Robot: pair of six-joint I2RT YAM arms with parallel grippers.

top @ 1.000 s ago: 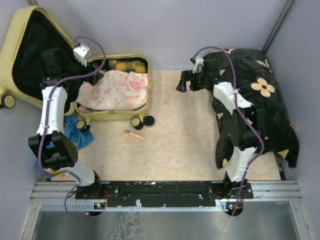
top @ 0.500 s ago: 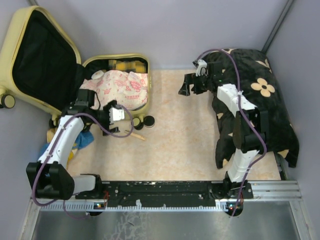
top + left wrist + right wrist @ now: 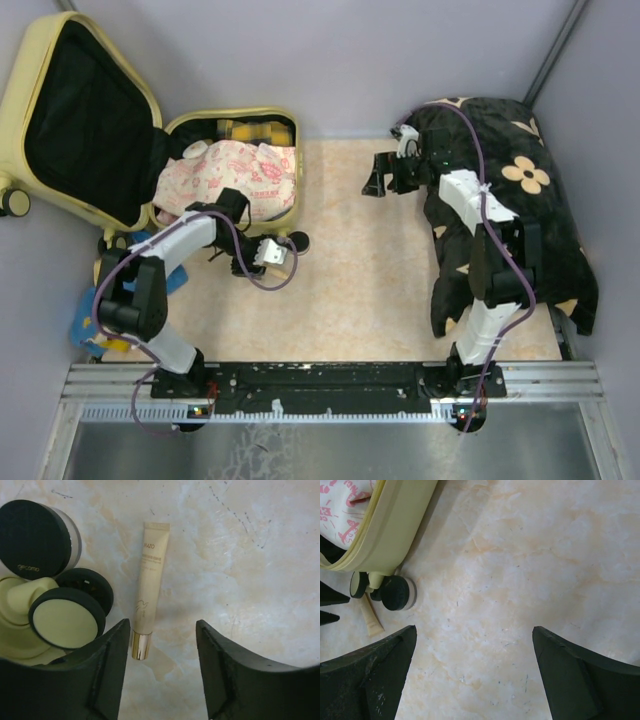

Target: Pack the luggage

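My left gripper (image 3: 162, 626) hangs released over a slim cream tube (image 3: 150, 580) beside the luggage (image 3: 395, 520) wheels; right gripper (image 3: 474, 630) released above smooth marbled table (image 3: 530, 555)

Pale yellow hard-shell luggage (image 3: 18, 95), far left corner, lying open, lid tilted up leftward showing black lining, base heaped with pink-printed white fabric (image 3: 235, 175), small black wheels (image 3: 13, 201).

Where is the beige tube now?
In the left wrist view, the beige tube lies on the table just ahead of the open left hand, right of the luggage wheel.
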